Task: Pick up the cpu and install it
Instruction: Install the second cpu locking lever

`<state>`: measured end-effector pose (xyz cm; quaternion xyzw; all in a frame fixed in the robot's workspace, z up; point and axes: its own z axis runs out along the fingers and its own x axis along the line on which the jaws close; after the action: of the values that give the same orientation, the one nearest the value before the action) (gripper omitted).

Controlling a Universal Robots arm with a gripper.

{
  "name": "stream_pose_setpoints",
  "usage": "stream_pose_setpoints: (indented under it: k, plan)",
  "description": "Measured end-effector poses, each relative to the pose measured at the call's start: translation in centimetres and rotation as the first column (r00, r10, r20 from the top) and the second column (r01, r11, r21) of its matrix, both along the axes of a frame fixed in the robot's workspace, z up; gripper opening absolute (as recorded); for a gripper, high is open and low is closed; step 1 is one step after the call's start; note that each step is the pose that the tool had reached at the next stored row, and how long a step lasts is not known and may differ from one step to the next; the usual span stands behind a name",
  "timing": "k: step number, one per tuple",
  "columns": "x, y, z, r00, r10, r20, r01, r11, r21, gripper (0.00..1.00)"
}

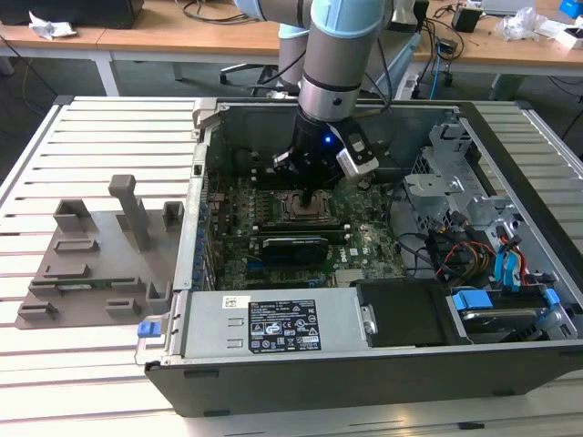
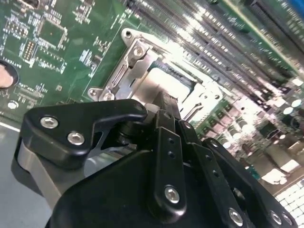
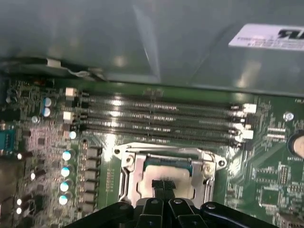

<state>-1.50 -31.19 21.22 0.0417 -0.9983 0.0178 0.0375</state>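
Note:
The cpu point(image 3: 166, 169), a silvery square chip, lies flat inside the metal socket frame point(image 3: 127, 171) on the green motherboard point(image 3: 266, 190). My gripper point(image 3: 164, 184) hangs straight over it, its two dark fingertips pressed together and resting on the middle of the chip's top. The second wrist view shows the cpu point(image 2: 159, 83) in the frame point(image 2: 124, 61) just beyond the fingers point(image 2: 166, 107). In the exterior view my gripper point(image 1: 314, 196) reaches down into the open computer case point(image 1: 383, 373), and the fingers cover only a small middle part of the socket point(image 1: 293, 211).
Memory slots point(image 3: 156, 118) run beside the socket. A power supply point(image 1: 282, 326) fills the case's near side; drive bays and cables point(image 1: 474, 237) sit at the exterior view's right. A grey tray with upright posts point(image 1: 100, 255) lies on the slatted table point(image 1: 55, 364).

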Motion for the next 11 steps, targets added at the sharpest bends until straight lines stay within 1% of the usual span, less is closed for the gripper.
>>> stream_pose_setpoints:
  k: [2,3,4,5,6,7,9,11]
  plan:
    - [0.01,0.01,0.58,1.0,0.0,0.0001,0.0,1.0,-0.0027,0.11]
    - [0.01,0.01,1.22,1.0,0.0,0.0001,0.0,1.0,-0.0033,0.11]
    - [0.0,0.01,2.05,1.0,0.0,0.0001,0.0,1.0,-0.0037,0.11]
    - [0.0,0.01,2.46,1.0,0.0,0.0001,0.0,1.0,-0.0038,0.11]
    - [0.0,0.01,2.71,1.0,0.0,0.0001,0.0,1.0,-0.0042,0.11]
    - [0.01,0.02,3.25,1.0,0.0,0.0001,0.0,1.0,-0.0046,0.11]
    - [0.0,0.02,3.75,1.0,0.0,0.0001,0.0,1.0,-0.0058,0.11]
    - [0.0,0.03,4.44,1.0,0.0,0.0001,0.0,1.0,-0.0083,0.11]
